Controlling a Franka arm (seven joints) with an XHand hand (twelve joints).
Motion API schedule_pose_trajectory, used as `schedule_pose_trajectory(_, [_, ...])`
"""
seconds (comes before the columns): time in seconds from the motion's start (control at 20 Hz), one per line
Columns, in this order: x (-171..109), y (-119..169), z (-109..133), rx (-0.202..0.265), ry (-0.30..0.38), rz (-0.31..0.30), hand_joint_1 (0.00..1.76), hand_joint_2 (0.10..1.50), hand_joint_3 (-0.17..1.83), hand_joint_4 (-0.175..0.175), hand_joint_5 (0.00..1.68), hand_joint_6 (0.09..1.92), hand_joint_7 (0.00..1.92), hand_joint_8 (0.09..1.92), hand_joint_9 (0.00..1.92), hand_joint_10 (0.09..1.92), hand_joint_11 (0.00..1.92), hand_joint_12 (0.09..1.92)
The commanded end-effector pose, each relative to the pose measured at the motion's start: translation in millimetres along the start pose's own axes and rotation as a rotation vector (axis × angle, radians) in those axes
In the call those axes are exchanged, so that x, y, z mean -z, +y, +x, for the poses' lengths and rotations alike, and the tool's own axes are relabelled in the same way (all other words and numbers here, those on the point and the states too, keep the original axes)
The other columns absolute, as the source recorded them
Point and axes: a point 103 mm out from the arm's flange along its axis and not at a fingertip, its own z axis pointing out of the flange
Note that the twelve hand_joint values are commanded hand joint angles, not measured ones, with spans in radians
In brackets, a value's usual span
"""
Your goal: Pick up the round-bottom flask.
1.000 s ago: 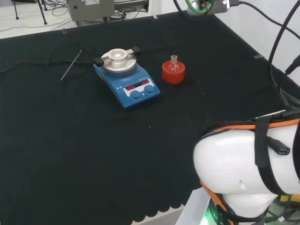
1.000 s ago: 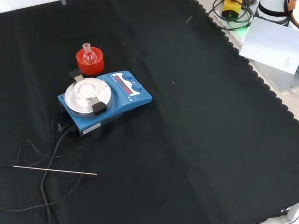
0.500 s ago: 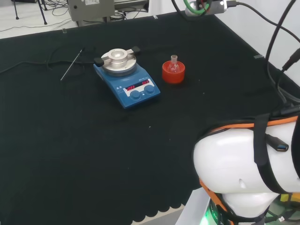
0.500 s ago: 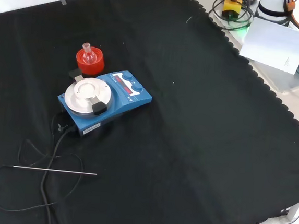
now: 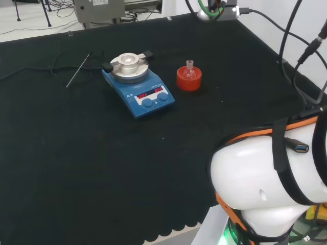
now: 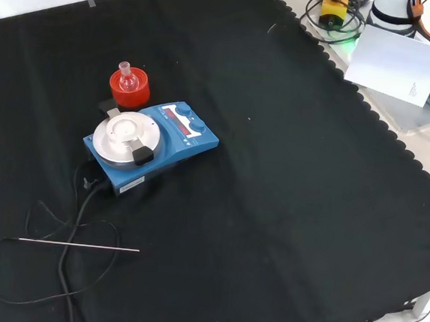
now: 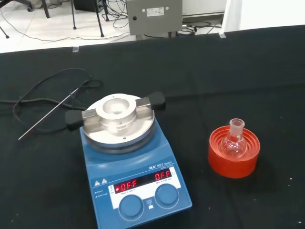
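Head view gives us the arm's big white link (image 5: 260, 184) with its orange trim and black straps at about four to five o'clock of the picture, low and close to the camera; we cannot tell from any view how the hand is set. The wrist camera looks down across the cloth from well back, with the ware at a distance in front of it.

Going outward from the arm, we count one round-bottom flask (image 5: 189, 71), small and clear. It stands upright, neck up, seated in one red ribbed stand (image 5: 189, 79). We cannot make out anything inside the flask; in the wrist view its bulb (image 7: 235, 145) looks clear against the red rings of the stand (image 7: 234, 152). In the head view flask and stand sit near the centre toward twelve o'clock, with black cloth (image 5: 76, 168) all around them.

At nine o'clock from the stand in the head view is one blue stirrer plate (image 5: 138, 92), close by but apart from it. On its round metal top sits a metal block (image 7: 117, 109) with black grips at both ends. The front panel has two knobs below a lit red readout.

In the front view the flask (image 6: 124, 75) on its stand (image 6: 129, 89) lies at twelve o'clock of the stirrer (image 6: 150, 146), just beyond it. One thin metal rod (image 6: 79, 245) lies flat on the cloth at six to seven o'clock from the stirrer, with a black cable (image 6: 68, 250) looping across it.
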Motion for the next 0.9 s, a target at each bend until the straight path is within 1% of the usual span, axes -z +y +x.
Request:
schedule_pose_trajectory(0.05, [-30, 26, -21, -0.054, 0.018, 0.019, 0.14, 1.26, 0.24, -0.011, 0.28, 0.09, 0.13, 0.48, 0.19, 0.62, 0.00, 1.11])
schedule_pose_trajectory(0.25, [-59, 52, -39, -0.081, 0.042, 0.047, 0.22, 1.24, 0.23, -0.016, 0.29, 0.09, 0.13, 0.49, 0.20, 0.62, 0.00, 1.14])
schedule_pose_trajectory(0.35, [-74, 72, -49, -0.091, 0.073, 0.059, 0.25, 1.24, 0.23, -0.019, 0.30, 0.09, 0.13, 0.50, 0.20, 0.63, 0.00, 1.14])
schedule_pose_trajectory(0.45, [-88, 92, -58, -0.099, 0.102, 0.058, 0.28, 1.23, 0.22, -0.021, 0.30, 0.09, 0.14, 0.50, 0.20, 0.63, 0.00, 1.15])
schedule_pose_trajectory(0.6, [-108, 121, -70, -0.109, 0.124, 0.064, 0.34, 1.20, 0.22, -0.023, 0.30, 0.09, 0.15, 0.51, 0.20, 0.63, 0.00, 1.16])
schedule_pose_trajectory(0.75, [-128, 147, -81, -0.132, 0.150, 0.077, 0.40, 1.17, 0.21, -0.025, 0.29, 0.09, 0.15, 0.52, 0.21, 0.63, 0.00, 1.16])
schedule_pose_trajectory(0.8, [-134, 154, -83, -0.140, 0.166, 0.083, 0.41, 1.16, 0.21, -0.025, 0.29, 0.09, 0.15, 0.52, 0.21, 0.64, 0.00, 1.16])
schedule_pose_trajectory(0.9, [-146, 166, -87, -0.154, 0.220, 0.085, 0.43, 1.14, 0.21, -0.026, 0.29, 0.09, 0.15, 0.53, 0.21, 0.64, 0.00, 1.17])
